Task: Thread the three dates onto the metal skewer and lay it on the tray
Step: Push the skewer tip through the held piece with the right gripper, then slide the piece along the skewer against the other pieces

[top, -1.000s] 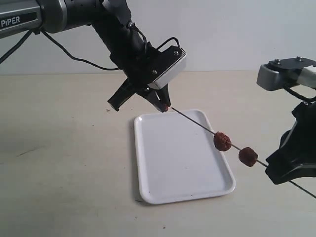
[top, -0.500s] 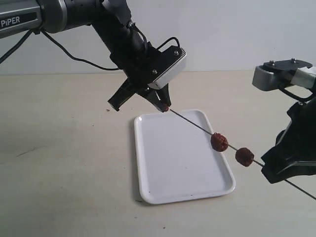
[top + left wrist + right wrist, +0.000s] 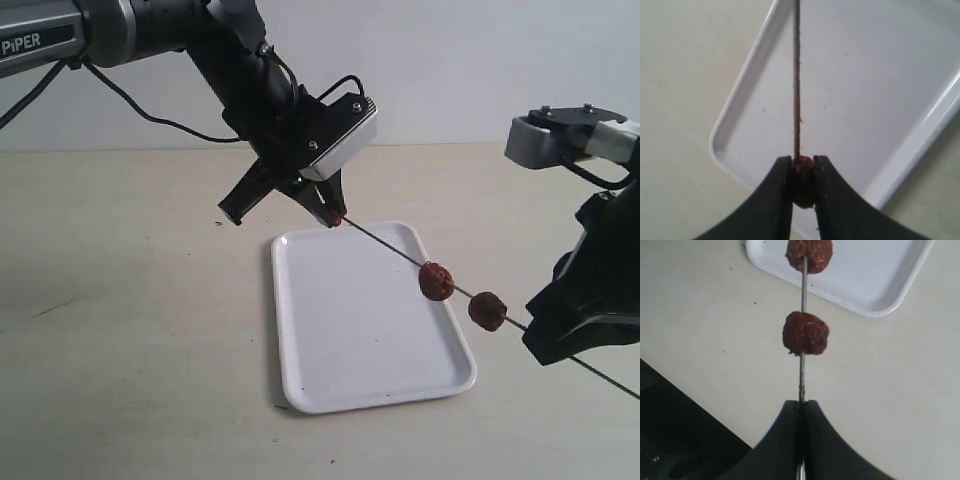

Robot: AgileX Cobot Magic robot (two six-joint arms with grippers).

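Jaws of the left gripper [image 3: 802, 164] are closed on the third date [image 3: 803, 186], pinched right at their tips. The point of the skewer [image 3: 796, 75] meets it head-on in the narrow gap between them. Whether the point has entered the fruit I cannot tell.

At the rod's other end the right gripper [image 3: 801, 407] has its jaws shut tight on the metal, and a short tail pokes out behind.

As I judge it, the step in hand is pushing this last date on. To do it well, keep the rod on a line through the middle of the fruit and drive it straight along its own length. Then the point neither skids off the wrinkled skin nor jabs a finger. The left grip should be firm enough that the date cannot roll, but not so hard that it splits.

Further along the rod, the nearer date [image 3: 805, 333] sits close to the right gripper, over the table. The farther date [image 3: 809, 252] sits a little apart from it, over the edge of the tray [image 3: 330, 340]. The rod hangs slanted above the tray and does not touch it.
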